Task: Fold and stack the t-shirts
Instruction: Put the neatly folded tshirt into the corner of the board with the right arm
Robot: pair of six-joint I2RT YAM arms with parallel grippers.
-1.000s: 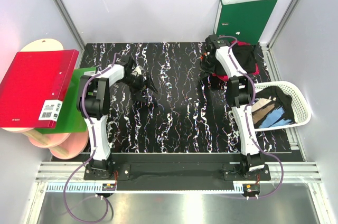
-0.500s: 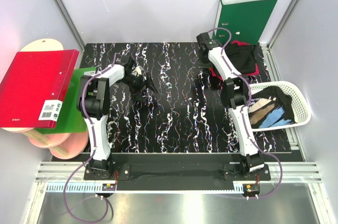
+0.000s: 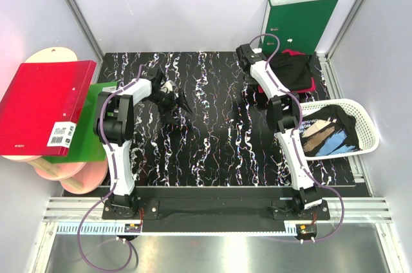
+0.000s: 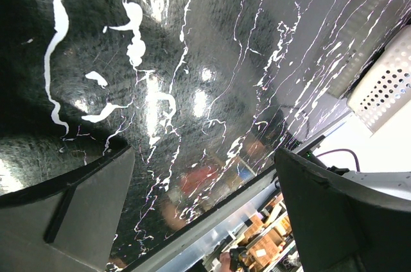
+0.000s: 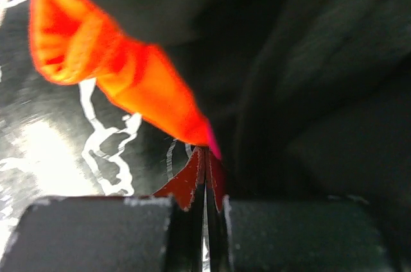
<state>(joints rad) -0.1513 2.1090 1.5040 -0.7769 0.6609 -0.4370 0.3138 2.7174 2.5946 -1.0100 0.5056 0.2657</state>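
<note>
A heap of t-shirts (image 3: 293,70) lies at the table's back right, black cloth on top with a crimson-pink edge (image 3: 311,85) showing beneath. In the right wrist view my right gripper (image 5: 206,203) is shut on a fold of the crimson-pink t-shirt (image 5: 128,79), with black t-shirt cloth (image 5: 321,60) beside it. The right arm reaches to the heap's left side. Another black t-shirt with a tan and blue print (image 3: 328,134) lies in the basket. My left gripper (image 3: 177,107) hovers open over bare tabletop at the left, nothing between its fingers (image 4: 77,208).
A white lattice basket (image 3: 364,118) sits at the right edge. A green binder (image 3: 299,22) leans on the back wall behind the heap. A red binder (image 3: 42,105), a green one (image 3: 90,131) and wooden boards (image 3: 71,173) lie off the table's left.
My right gripper has moved slightly rightward and toward the back at the heap, pulling the pinched cloth with it. The left arm has not moved.
</note>
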